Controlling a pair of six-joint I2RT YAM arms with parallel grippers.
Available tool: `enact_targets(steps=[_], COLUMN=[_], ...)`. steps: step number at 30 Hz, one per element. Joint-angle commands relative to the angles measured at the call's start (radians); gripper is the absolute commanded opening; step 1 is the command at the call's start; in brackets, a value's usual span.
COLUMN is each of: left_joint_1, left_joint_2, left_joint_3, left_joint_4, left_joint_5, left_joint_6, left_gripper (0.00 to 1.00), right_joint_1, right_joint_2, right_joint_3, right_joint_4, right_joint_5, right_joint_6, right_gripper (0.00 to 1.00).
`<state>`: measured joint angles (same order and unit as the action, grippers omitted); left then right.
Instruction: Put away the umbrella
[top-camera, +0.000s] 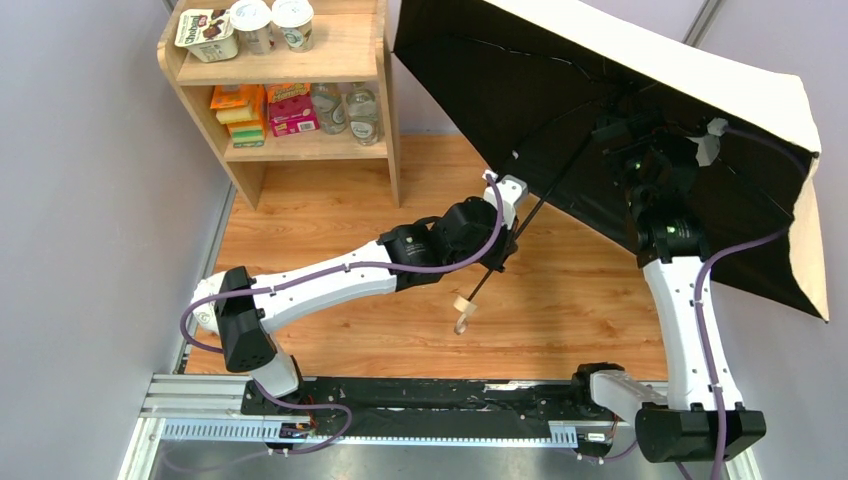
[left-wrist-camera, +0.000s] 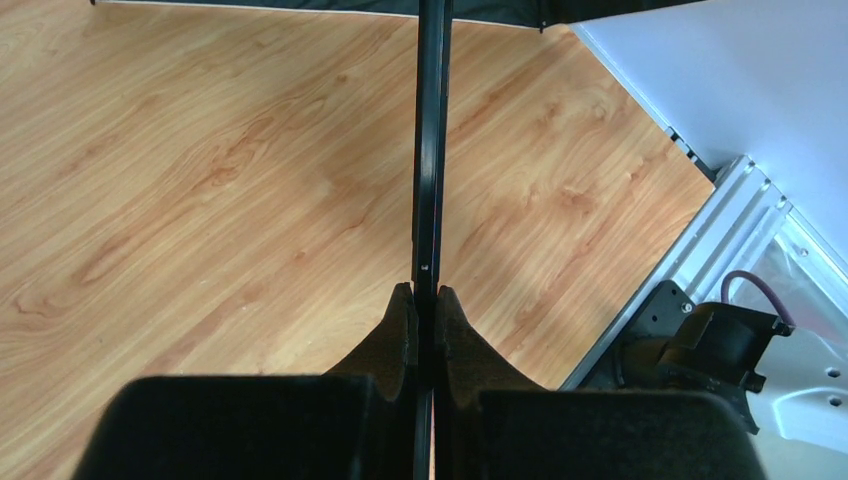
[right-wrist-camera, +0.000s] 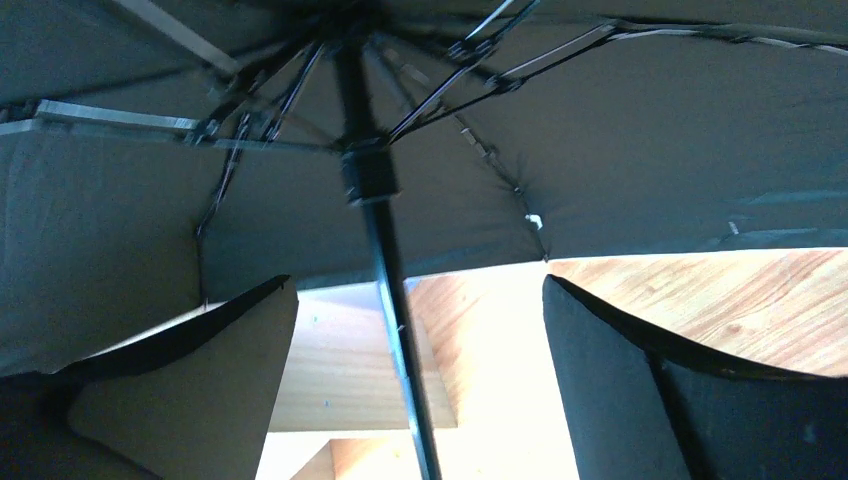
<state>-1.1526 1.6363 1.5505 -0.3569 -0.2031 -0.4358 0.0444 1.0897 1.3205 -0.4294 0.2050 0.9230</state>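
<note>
The umbrella (top-camera: 690, 150) is open and tilted above the right half of the table, black inside with a pale beige outer edge. Its thin black shaft (top-camera: 545, 205) slants down to a small wooden handle (top-camera: 463, 305) with a strap. My left gripper (top-camera: 505, 250) is shut on the shaft, which runs up between the fingers in the left wrist view (left-wrist-camera: 430, 150). My right gripper (top-camera: 640, 130) is under the canopy, open, its fingers either side of the shaft (right-wrist-camera: 395, 300) below the runner (right-wrist-camera: 365, 175), not touching it.
A wooden shelf unit (top-camera: 330, 45) stands at the back left with yogurt pots on top and boxes and bottles below. The wooden tabletop (top-camera: 330, 220) lies under the arms. A metal rail (top-camera: 400, 410) runs along the near edge.
</note>
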Motion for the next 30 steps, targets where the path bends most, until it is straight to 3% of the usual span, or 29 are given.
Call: enact_targets(steps=[1,9,14,20,24,29,30], left_joint_1=[-0.002,-0.004,-0.006,-0.006,-0.006,-0.01,-0.01], left_joint_2=[-0.053,-0.073,-0.076,-0.075,-0.063,-0.065,-0.067], left_joint_3=[-0.021,-0.066,-0.059,-0.07,-0.058,-0.058,-0.067], left_joint_4=[0.082,0.128,0.127,0.122,0.118,0.104,0.111], left_joint_5=[-0.052,-0.022,-0.009,-0.007,0.002,-0.01,-0.015], left_joint_6=[0.012,-0.003,0.011,0.006,0.002,0.0,-0.006], left_gripper=[0.0,0.0,0.0,0.0,0.0,0.0,0.0], right_joint_1=[-0.089,-0.11,-0.107,-0.051,-0.051,-0.049,-0.049], right_joint_2=[-0.002,0.108,0.142,0.15,0.232,0.265,0.257], right_joint_3=[-0.043,0.005,0.014,0.069,0.124,0.158,0.143], right_joint_4=[0.066,0.199,0.259,0.187,0.201,0.237,0.274], right_joint_5=[-0.018,-0.138,-0.165,0.072,0.056,0.106,0.109], right_joint_6=[0.117,0.071,0.089,0.063,0.065,0.007,-0.012], right_gripper=[0.91,0.86,0.73,0.7,0.64,0.41,0.22])
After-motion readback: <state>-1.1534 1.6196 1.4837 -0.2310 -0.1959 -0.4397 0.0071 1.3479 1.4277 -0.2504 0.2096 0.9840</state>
